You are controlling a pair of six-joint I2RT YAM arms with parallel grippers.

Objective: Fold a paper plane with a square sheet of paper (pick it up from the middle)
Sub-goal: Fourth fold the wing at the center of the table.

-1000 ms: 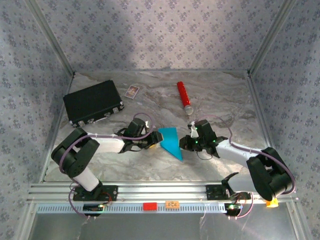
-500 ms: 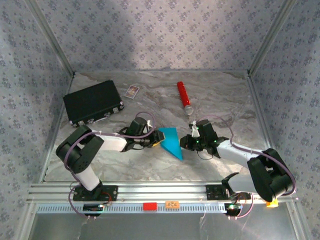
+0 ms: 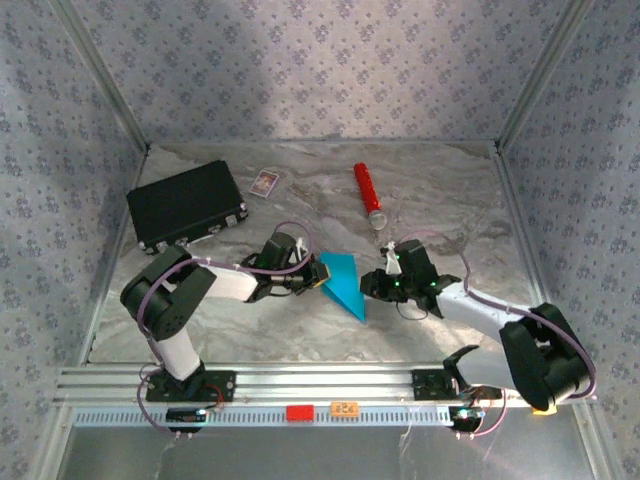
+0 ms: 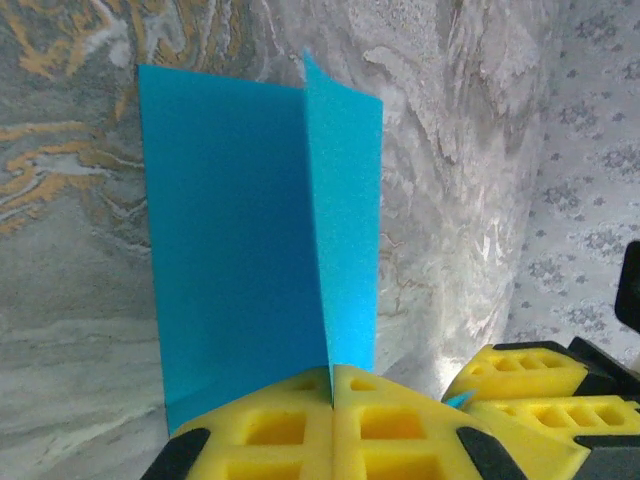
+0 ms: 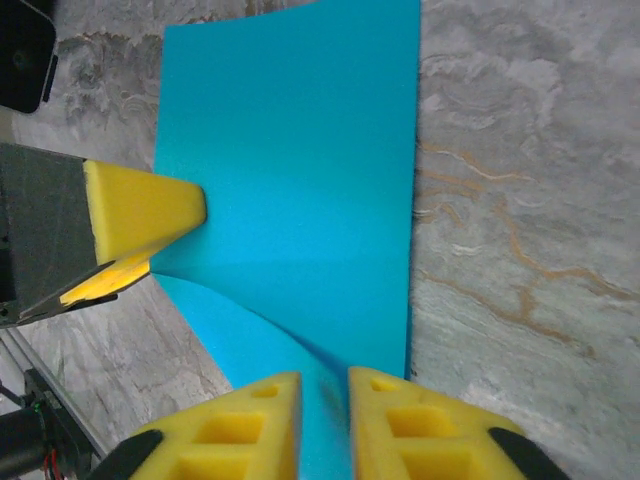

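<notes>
the sheet of paper (image 3: 340, 283) lies on the marbled surface (image 3: 450, 200) midway between the two arms and is already folded. from above it reads as a narrow blue wedge with its tip toward the near edge. in the left wrist view one flap stands up along a crease while the other lies flat.

the left jaws are fully shut on the paper's edge right at that crease, the yellow pads (image 4: 230, 415) pressed together with the fold rising from between them. the right jaws sit at the opposite edge with a narrow gap between their pads (image 5: 440, 415). blue paper runs through that gap, but the gap looks wider than the paper, so i judge them slightly open and not pinching.

the paper looks very light, thin and limp. it should keep any crease pressed into it, tear if the two arms pull against each other, and slide easily on the smooth stone. the best hold is probably at the crease near the middle, where the doubled layers are stiffest. a grip on a single-layer corner would likely let the rest droop. with one side clamped, the standing flap is free to swing or fall over.

a black case (image 3: 185, 205), a small card (image 3: 264, 181) and a red cylinder (image 3: 368, 195) lie toward the far side, well apart from the paper.
</notes>
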